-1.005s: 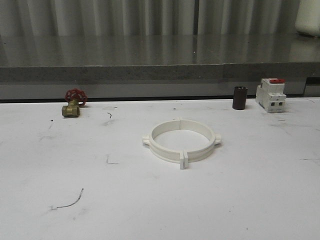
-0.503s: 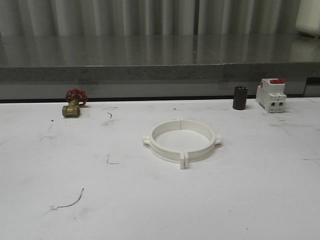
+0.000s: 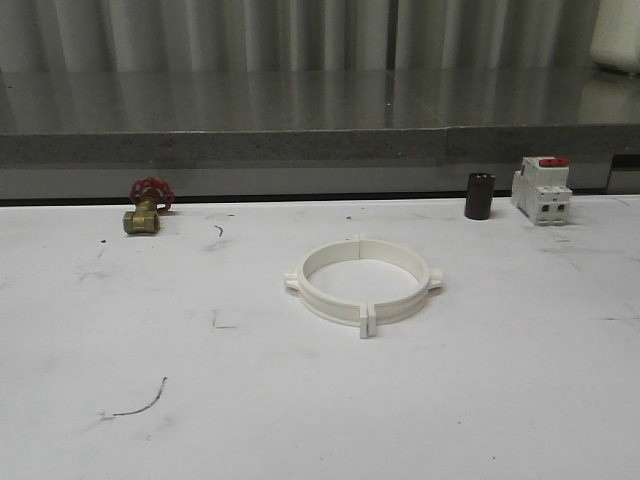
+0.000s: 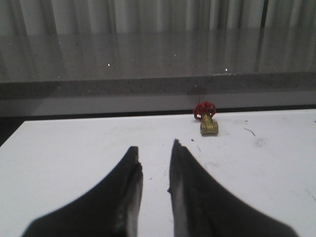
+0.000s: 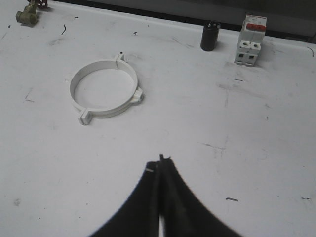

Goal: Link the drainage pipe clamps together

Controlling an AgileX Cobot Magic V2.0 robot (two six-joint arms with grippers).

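Observation:
The two white drainage pipe clamps (image 3: 362, 283) lie joined as one ring in the middle of the white table, tabs sticking out at the seams; the same ring (image 5: 105, 88) shows in the right wrist view. My left gripper (image 4: 154, 148) is open over bare table near the left side, with nothing between its fingers. My right gripper (image 5: 161, 160) is shut, empty, held above the table well on the near side of the ring. Neither gripper touches the clamps.
A brass valve with a red handwheel (image 3: 147, 206) sits at the back left, seen also beyond the left fingers as the valve (image 4: 207, 120). A dark cylinder (image 3: 479, 195) and a white circuit breaker (image 3: 542, 189) stand at the back right. A grey ledge (image 3: 320, 140) runs behind the table.

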